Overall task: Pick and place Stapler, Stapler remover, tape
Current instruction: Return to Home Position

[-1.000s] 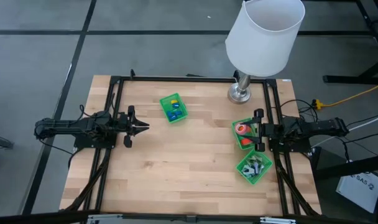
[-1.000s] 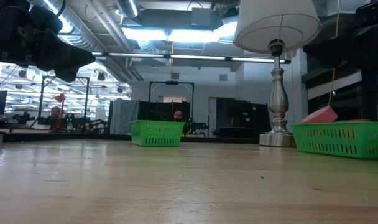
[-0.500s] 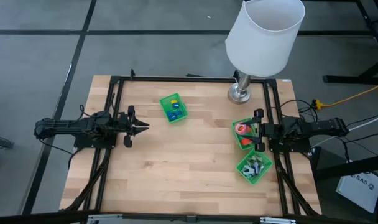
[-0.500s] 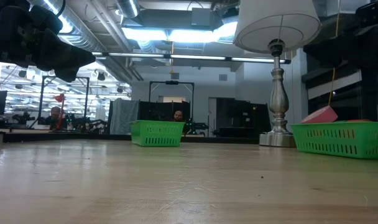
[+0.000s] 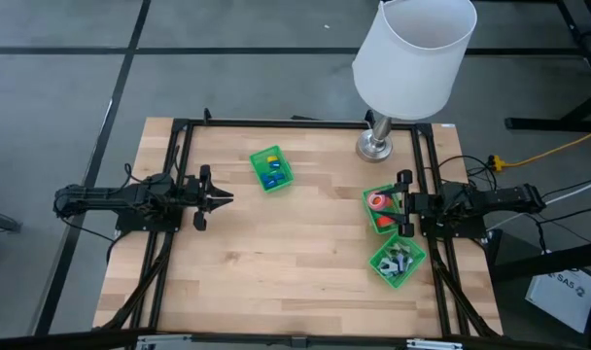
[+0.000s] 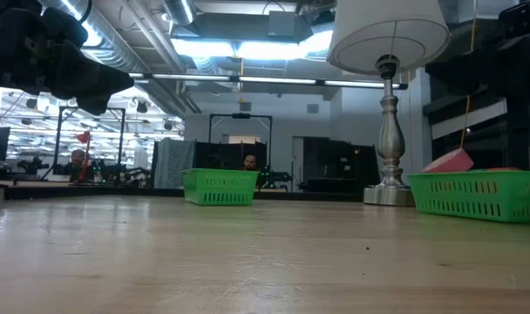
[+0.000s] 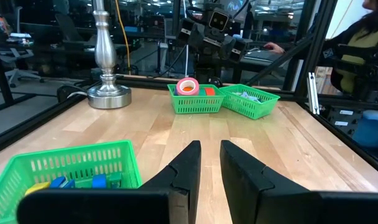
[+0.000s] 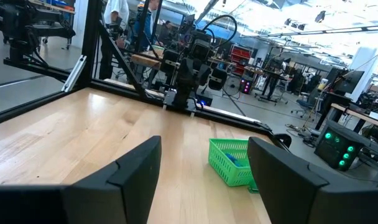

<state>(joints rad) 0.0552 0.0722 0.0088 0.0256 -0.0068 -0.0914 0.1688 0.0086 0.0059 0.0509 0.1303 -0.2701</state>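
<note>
A green basket point(image 5: 381, 209) at the table's right edge holds a pink-red tape roll point(image 7: 188, 86) and an oblong red thing point(image 5: 385, 223) that may be the stapler. The basket nearer the front point(image 5: 398, 261) holds small grey metal pieces, perhaps the stapler remover. My right gripper point(image 5: 404, 204) hovers open at the tape basket's right rim, pointing level toward the table's left. My left gripper point(image 5: 225, 197) stands at the left side, pointing level toward the right, its fingers point(image 7: 188, 171) a narrow gap apart with nothing between them.
A third green basket point(image 5: 271, 168) with blue, yellow and green blocks sits at the far left-centre. A lamp with a white shade point(image 5: 414, 53) stands on its metal base point(image 5: 375, 146) at the far right. Bare wood fills the middle point(image 5: 295, 243). People show beyond the table.
</note>
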